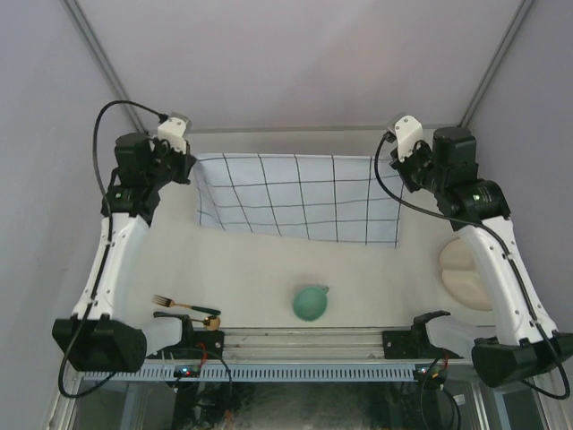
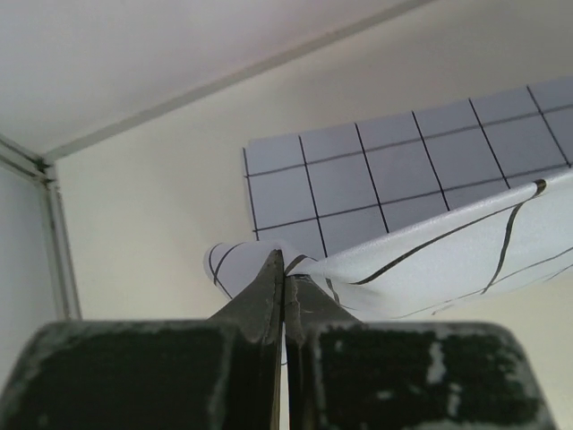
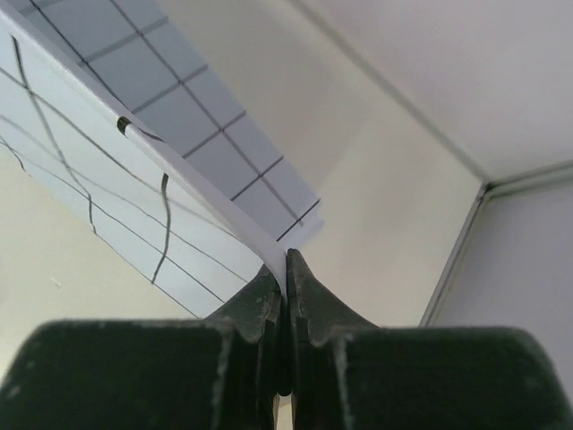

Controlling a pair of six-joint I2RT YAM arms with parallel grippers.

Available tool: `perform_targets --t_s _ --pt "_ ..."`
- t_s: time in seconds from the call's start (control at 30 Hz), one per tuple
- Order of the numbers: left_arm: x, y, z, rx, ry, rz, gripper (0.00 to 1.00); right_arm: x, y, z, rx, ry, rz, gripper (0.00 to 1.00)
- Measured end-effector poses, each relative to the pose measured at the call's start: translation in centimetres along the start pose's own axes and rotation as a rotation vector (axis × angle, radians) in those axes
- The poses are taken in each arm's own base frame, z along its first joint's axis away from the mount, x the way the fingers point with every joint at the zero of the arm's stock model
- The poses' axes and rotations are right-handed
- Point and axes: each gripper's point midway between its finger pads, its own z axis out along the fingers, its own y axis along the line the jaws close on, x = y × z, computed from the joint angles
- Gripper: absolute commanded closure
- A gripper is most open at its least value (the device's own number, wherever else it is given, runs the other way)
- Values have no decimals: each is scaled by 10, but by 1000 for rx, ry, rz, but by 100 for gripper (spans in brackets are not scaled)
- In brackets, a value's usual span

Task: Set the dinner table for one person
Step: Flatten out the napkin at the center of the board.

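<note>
Under the cloth [image 1: 295, 197] and stretching past its edges on every side lies the dinner table [image 1: 251, 269]. Both grippers hang above it at the cloth's two far corners. The left gripper [image 2: 283, 269] is pinched tight on the cloth's far-left corner. The right gripper [image 3: 286, 264] is pinched the same way on the far-right corner, with the thin edge of the fabric caught between its closed fingers. Each held corner is raised off the table, and the fabric curls down from it to the part that lies flat.

The table is a plain, matte, cream-white rectangle, while the cloth is pale blue with dark grid lines. Nearer than the cloth, a fork [image 1: 183, 305] lies to the left and a green bowl [image 1: 311, 303] sits about opposite the cloth's middle. Beside the cloth's right edge is a cream plate [image 1: 466, 273], partly under the right arm.

Each arm runs from its base up one side of the cloth, with its wrist bent inward to the corner.
</note>
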Motion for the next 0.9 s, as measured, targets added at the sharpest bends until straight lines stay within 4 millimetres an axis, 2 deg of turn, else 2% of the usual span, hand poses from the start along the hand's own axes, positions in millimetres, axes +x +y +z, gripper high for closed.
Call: perform_targets --t_s 0.1,0.27,0.37,0.43,0.53,0.7,0.8,0.9 --pt "29 -8 30 55 94 -15 100 30 1 22 -35 89 45 100" --pt "102 -29 79 158 316 -42 100 76 3 60 -97 228 119 100" --pt "130 -40 95 199 396 -51 100 88 6 72 -119 264 134 100" --pt "142 -43 105 214 432 -59 100 93 7 79 -131 279 139 100" --pt "143 -38 127 214 442 -61 99 103 8 95 -145 306 147 100" --pt "128 -22 157 158 400 -54 99 125 7 130 -147 361 152 100" --pt "105 -4 176 74 327 -36 100 134 1 152 -138 389 156 100" --pt "72 18 197 -10 240 -15 100 125 -17 183 -109 376 163 100"
